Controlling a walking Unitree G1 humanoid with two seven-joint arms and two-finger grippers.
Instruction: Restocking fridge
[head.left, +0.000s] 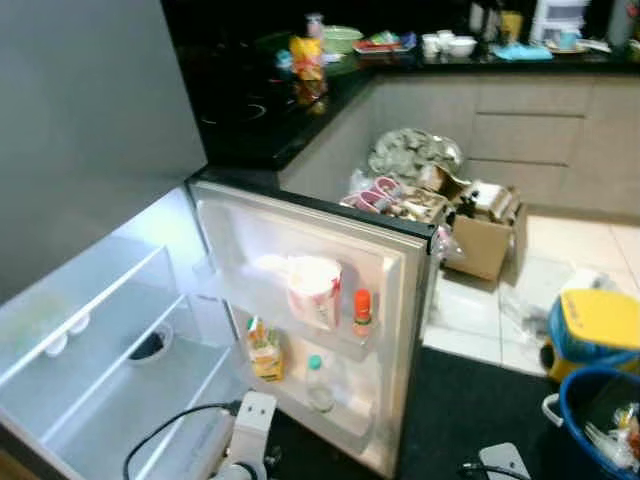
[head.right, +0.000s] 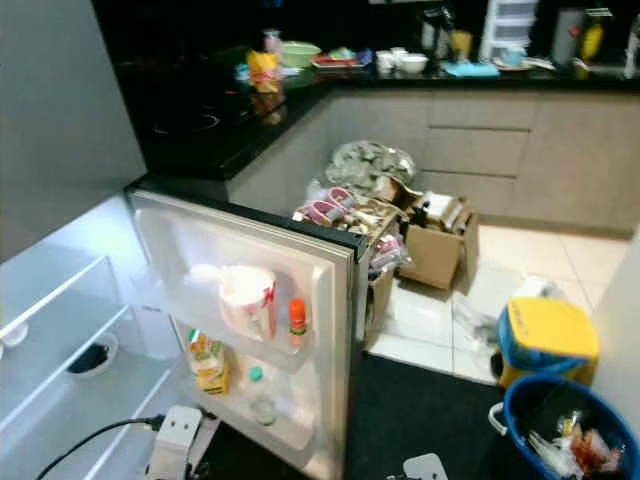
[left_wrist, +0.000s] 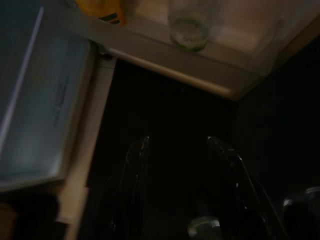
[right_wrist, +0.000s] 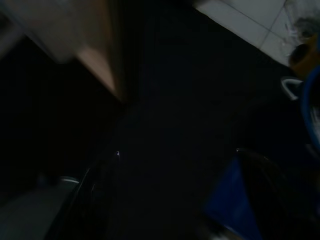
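- The fridge door (head.left: 400, 300) stands open, its racks holding a white tub (head.left: 314, 290), a red-capped bottle (head.left: 362, 311), a yellow carton (head.left: 264, 352) and a clear bottle (head.left: 318, 384).
- A white bowl with dark contents (head.left: 150, 345) sits on a fridge shelf.
- A cardboard box (head.left: 485, 235) stands on the tiled floor.
- A blue bucket (head.left: 600, 420) stands at the lower right.

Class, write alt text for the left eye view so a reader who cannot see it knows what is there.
An open fridge door holds a white tub, a red-capped bottle, a yellow carton and a clear bottle. Beyond it, a dark counter, a cardboard box and a blue bucket.
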